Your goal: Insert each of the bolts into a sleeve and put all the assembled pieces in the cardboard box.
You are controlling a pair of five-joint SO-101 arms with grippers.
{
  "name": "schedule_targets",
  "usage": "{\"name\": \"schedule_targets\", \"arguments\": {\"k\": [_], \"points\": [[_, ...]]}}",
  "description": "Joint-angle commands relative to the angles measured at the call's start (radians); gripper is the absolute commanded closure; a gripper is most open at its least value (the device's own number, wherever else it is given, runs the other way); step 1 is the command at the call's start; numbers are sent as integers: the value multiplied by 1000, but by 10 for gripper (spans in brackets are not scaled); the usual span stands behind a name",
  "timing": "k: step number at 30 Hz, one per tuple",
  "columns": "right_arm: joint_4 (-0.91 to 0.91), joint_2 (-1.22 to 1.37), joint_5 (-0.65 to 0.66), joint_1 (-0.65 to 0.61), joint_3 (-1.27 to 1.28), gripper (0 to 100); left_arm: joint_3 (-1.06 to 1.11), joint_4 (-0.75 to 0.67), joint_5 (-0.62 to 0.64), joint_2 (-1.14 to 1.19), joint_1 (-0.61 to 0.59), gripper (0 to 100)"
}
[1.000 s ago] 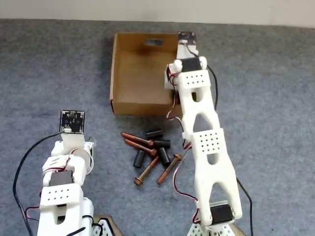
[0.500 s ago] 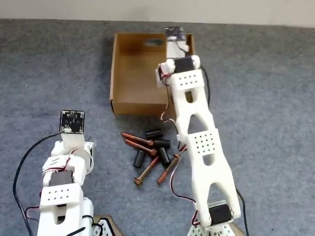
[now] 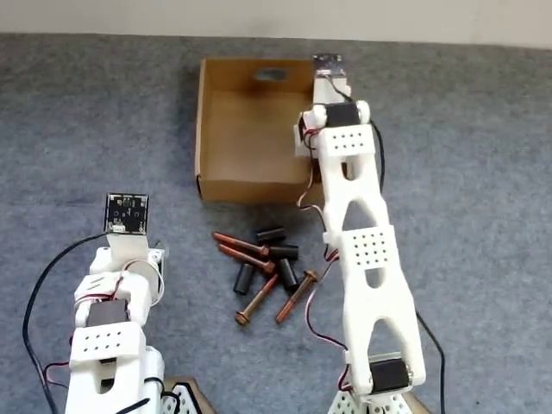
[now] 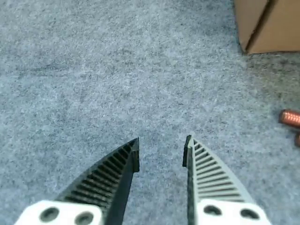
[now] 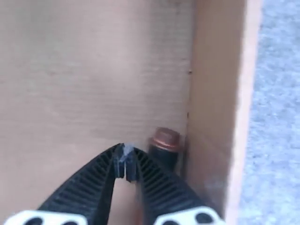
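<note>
bolts [image 3: 258, 299] by cardboard box [image 3: 200, 129]: likely rigid, slick; grip mid-shank | left fingers [image 4: 115, 171] parted | right fingers [image 5: 89, 192] clenched, empty

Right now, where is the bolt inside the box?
In the right wrist view, the bolt is inside the cardboard box, next to its side wall and just beside the tips of the right arm's shut fingers.
</note>
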Motion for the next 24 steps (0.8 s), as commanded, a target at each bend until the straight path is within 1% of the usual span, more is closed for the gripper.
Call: {"name": "schedule_targets", "arguments": {"k": [1, 13, 17, 19, 22, 24], "points": [[-7, -77, 11, 39, -21, 993, -2, -18, -6, -1, 15, 829], [51, -363, 15, 38, -21, 989, -2, -21, -6, -1, 15, 829], [65, -412, 17, 51, -12, 988, -2, -20, -6, -1, 15, 829], [76, -398, 17, 71, -10, 963, -2, -20, -6, -1, 15, 829], [85, -348, 14, 96, -10, 870, -2, -20, -6, -1, 15, 829], [79, -305, 17, 108, -10, 868, -2, -20, -6, -1, 15, 829]]}}
